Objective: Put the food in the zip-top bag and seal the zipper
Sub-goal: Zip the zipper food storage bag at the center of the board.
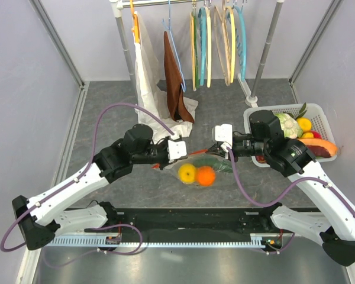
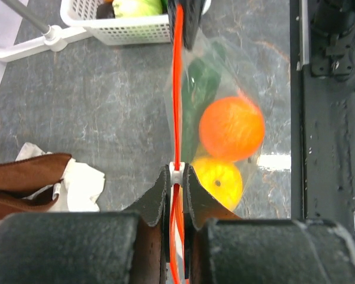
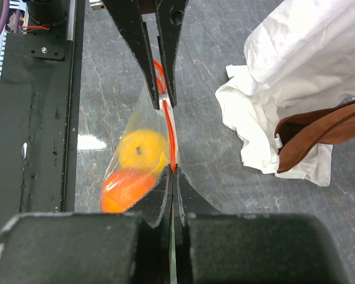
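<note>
**Both grippers clamped on the zipper, food inside the bag**

Your left gripper (image 2: 176, 174) is pinched tight on the zipper (image 2: 177, 89), with a small white piece of the strip caught between its fingers. Your right gripper (image 3: 173, 173) is clenched on the same strip further along, so the orange-red line runs straight between the two. The zip-top bag (image 1: 202, 173) spreads from that strip toward the arm bases. You cannot tell from these views whether the mouth is pressed closed along its length.

Inside the bag the orange (image 2: 231, 127) touches the yellow fruit (image 2: 220, 182). The dark green cucumber (image 2: 200, 89) lies just beside the orange, on the zipper side.

Beyond the bag, away from the bases, a crumpled white cloth (image 3: 266, 118) and a brown cloth (image 3: 319, 127) lie apart from it. On the bag's right-arm side stands the white basket (image 1: 321, 113), holding a pale green cabbage (image 1: 289, 124) and other toy food.
</note>
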Motion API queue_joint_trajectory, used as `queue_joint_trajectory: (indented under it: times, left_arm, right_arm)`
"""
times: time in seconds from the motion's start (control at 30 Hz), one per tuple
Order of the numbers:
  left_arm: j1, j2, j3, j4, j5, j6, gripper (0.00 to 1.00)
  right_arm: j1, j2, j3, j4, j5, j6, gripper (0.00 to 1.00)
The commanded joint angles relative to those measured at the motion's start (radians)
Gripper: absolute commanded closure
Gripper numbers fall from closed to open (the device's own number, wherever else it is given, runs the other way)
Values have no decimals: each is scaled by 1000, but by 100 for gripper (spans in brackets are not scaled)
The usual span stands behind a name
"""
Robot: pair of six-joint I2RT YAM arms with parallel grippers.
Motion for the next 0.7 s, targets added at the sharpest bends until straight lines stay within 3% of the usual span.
queue_joint_trajectory:
  times: [0.0,0.67]
  left_arm:
    - [20,-31,-63,-96,-72,66,98]
    - [115,-142,-225,-217,-124,192,98]
  right_arm:
    - [4,-31,40,37,-2,-23,100]
    - [4,-46,26,42,25,-30,100]
